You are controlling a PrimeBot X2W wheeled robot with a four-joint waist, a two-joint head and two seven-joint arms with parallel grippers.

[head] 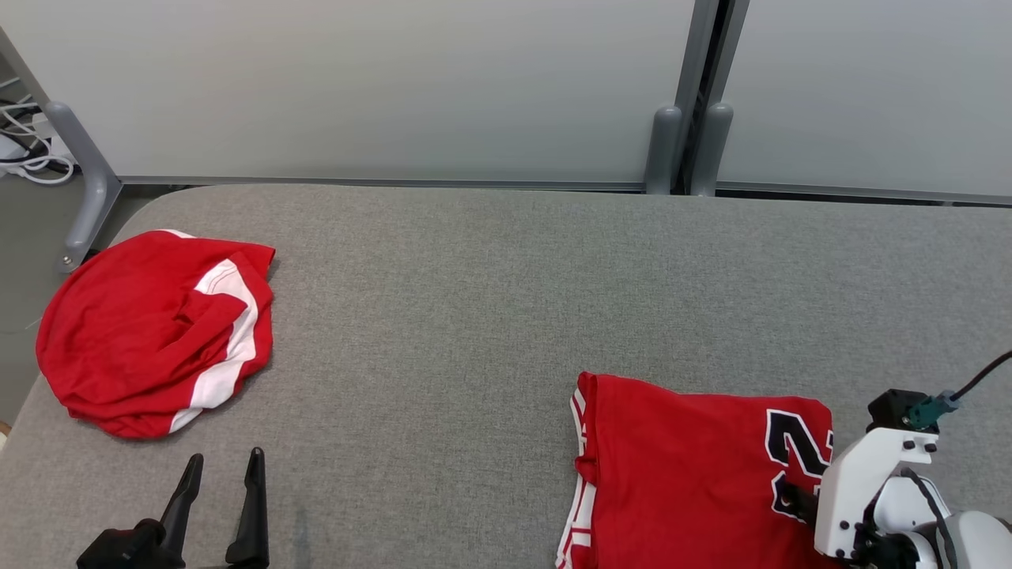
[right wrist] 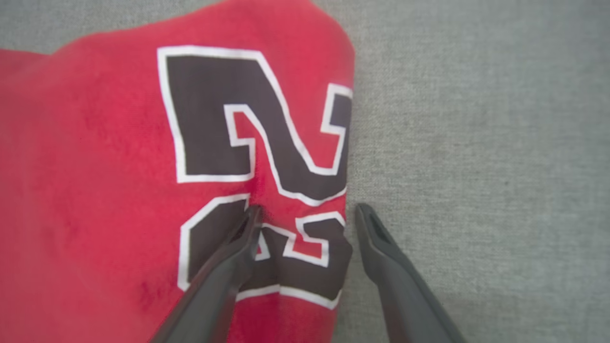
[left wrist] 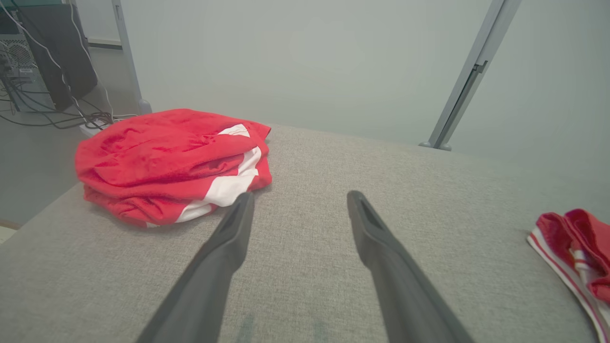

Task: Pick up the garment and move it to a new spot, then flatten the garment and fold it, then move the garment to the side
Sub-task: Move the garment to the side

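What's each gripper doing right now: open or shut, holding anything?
Left gripper: jaws open, empty.
Right gripper: jaws open, holding nothing, straddling the edge of the folded jersey.

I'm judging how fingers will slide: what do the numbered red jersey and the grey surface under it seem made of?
The numbered red jersey: probably soft knit fabric, matte, with fine texture and limp folds; its digits are printed or stitched, unclear which. The grey surface: seemingly woven upholstery cloth, matte, with speckled grain.
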